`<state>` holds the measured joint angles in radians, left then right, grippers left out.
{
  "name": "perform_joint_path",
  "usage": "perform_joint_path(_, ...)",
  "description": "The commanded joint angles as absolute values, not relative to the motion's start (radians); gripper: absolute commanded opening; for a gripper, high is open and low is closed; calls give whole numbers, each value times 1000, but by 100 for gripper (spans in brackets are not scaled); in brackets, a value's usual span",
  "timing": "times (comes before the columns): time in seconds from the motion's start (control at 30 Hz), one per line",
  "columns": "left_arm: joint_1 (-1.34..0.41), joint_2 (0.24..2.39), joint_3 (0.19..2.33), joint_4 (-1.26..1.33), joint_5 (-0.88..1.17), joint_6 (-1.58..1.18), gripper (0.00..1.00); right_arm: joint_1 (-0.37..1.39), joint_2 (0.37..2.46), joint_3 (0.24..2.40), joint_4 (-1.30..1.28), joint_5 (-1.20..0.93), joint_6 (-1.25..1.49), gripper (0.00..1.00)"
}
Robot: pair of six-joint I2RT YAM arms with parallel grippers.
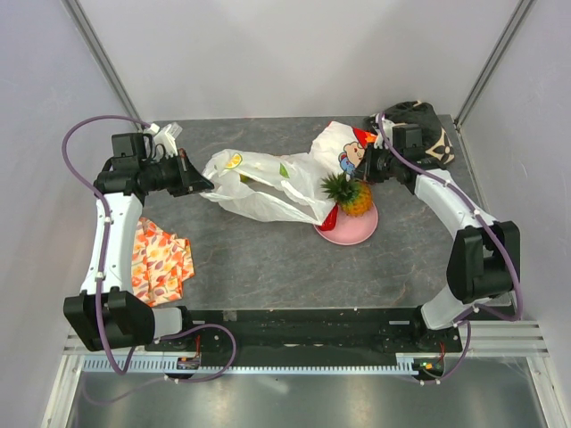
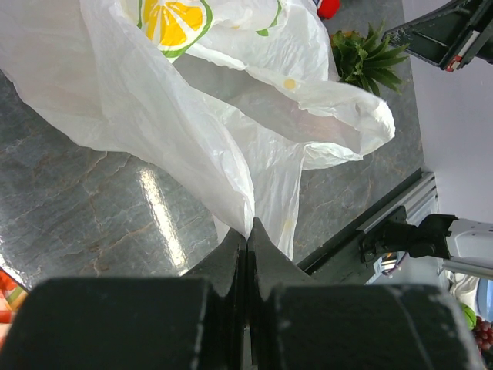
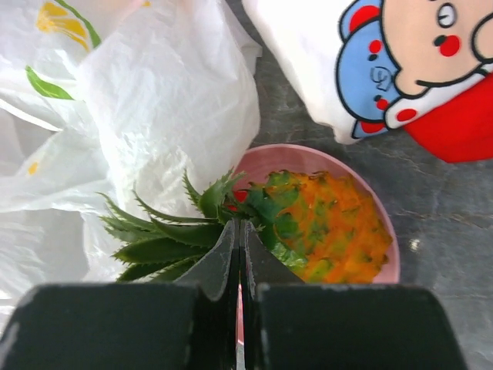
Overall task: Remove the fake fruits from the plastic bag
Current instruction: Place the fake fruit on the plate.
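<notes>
Left gripper (image 2: 246, 231) pinches the plastic bag (image 2: 192, 116); right gripper (image 3: 239, 231), jaws pressed together, touches the pineapple (image 3: 331, 223) on a pink plate (image 3: 323, 156).
Pineapple seems out; next, the bag needs opening for other fruits.

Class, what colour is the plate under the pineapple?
The plate is pink, clearest in the right wrist view.

Grey marbled table (image 1: 268, 263) enclosed by plain white walls (image 1: 294, 53)
</notes>
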<state>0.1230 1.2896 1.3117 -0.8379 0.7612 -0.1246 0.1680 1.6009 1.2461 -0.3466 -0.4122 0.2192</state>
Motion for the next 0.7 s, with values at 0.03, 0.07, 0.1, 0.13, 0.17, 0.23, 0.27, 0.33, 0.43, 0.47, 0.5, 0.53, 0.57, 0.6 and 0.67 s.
perform_joint_path(0.03,130,1272,1330,-819,772,-94,2,169,1631,1307,-264,-523,327,0)
perform_joint_path(0.07,130,1275,1327,-819,770,-92,2,170,1637,1322,-262,-531,333,0)
perform_joint_path(0.1,132,1273,1327,-821,767,-91,2,170,1638,1330,-264,-543,340,0)
perform_joint_path(0.13,133,1275,1328,-819,761,-89,2,170,1640,1342,-264,-551,345,0)
perform_joint_path(0.17,135,1278,1331,-819,756,-89,2,170,1638,1348,-264,-557,353,0)
perform_joint_path(0.23,140,1284,1339,-816,747,-87,2,170,1635,1347,-244,-581,383,0)
perform_joint_path(0.27,143,1287,1342,-816,749,-89,2,170,1632,1342,-238,-584,393,0)
perform_joint_path(0.33,143,1295,1350,-812,750,-89,2,169,1628,1329,-226,-600,408,0)
perform_joint_path(0.43,143,1301,1355,-813,750,-87,1,169,1617,1313,-224,-603,413,0)
perform_joint_path(0.47,143,1305,1355,-811,749,-87,1,169,1615,1310,-229,-598,411,0)
perform_joint_path(0.5,144,1305,1355,-813,750,-89,2,167,1615,1309,-232,-589,407,0)
perform_joint_path(0.53,143,1307,1355,-813,750,-89,2,164,1615,1304,-242,-572,400,0)
perform_joint_path(0.57,144,1310,1353,-813,750,-87,2,161,1617,1299,-244,-568,396,0)
perform_joint_path(0.6,144,1310,1354,-813,749,-86,1,157,1618,1298,-245,-565,396,0)
perform_joint_path(0.67,144,1312,1353,-813,744,-83,2,138,1631,1292,-244,-557,406,0)
